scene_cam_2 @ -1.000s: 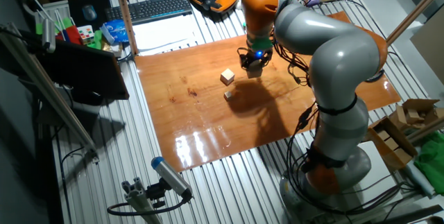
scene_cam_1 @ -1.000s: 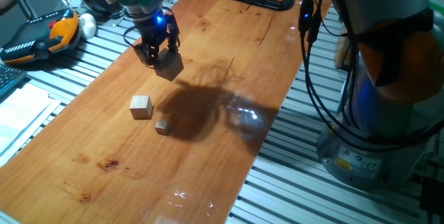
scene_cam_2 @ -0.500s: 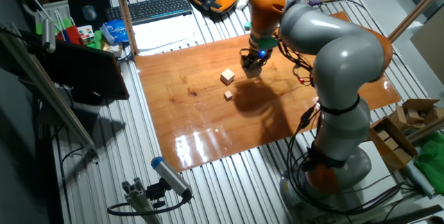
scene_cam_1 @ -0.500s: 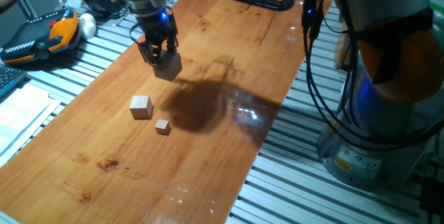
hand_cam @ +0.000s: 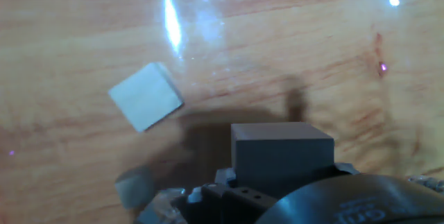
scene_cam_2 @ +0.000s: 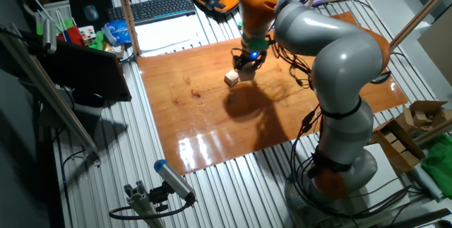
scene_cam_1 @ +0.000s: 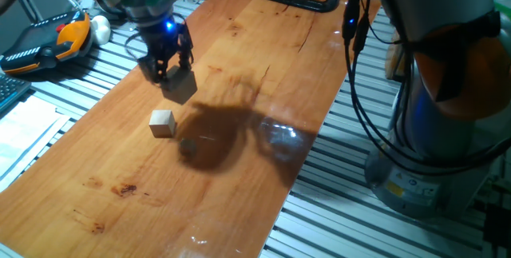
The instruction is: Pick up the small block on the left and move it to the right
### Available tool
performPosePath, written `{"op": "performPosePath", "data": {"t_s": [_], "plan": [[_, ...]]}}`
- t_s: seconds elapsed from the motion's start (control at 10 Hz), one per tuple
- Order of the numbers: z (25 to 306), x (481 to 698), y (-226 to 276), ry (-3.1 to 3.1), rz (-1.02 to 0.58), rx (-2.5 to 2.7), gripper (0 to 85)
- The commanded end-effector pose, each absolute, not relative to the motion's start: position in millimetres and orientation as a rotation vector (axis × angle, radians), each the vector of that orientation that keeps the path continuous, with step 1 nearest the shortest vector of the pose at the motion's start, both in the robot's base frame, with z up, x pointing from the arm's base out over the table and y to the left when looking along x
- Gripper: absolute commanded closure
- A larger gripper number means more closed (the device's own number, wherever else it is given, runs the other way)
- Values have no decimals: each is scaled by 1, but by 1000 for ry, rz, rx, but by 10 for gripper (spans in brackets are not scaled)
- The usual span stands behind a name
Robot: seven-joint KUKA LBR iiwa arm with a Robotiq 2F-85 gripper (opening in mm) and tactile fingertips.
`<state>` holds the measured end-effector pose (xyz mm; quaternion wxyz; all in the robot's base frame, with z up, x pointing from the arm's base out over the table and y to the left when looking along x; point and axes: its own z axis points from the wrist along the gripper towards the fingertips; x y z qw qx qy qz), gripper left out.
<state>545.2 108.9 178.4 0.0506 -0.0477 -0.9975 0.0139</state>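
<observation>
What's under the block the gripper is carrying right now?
Bare wooden tabletop in shadow lies under the held small block. The smaller cube sits apart, beside it. The tiny cube is dim in the arm's shadow.

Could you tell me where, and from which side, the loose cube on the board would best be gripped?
From straight above, with the fingers on two opposite side faces. The cube lies flat on the board with all sides free. The hand view shows it turned against the gripper, so rotate the wrist first. The gripper now holds the block.
</observation>
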Motion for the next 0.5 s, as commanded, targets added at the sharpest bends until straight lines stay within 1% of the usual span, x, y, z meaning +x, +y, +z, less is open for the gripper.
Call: {"op": "performPosePath", "data": {"t_s": [0.0, 0.2, 0.4], "plan": [[175, 543, 173, -3041, 43, -204, 843], [162, 541, 187, -3056, 41, -259, 843], [144, 544, 195, -3074, -6, -316, 843]]}}
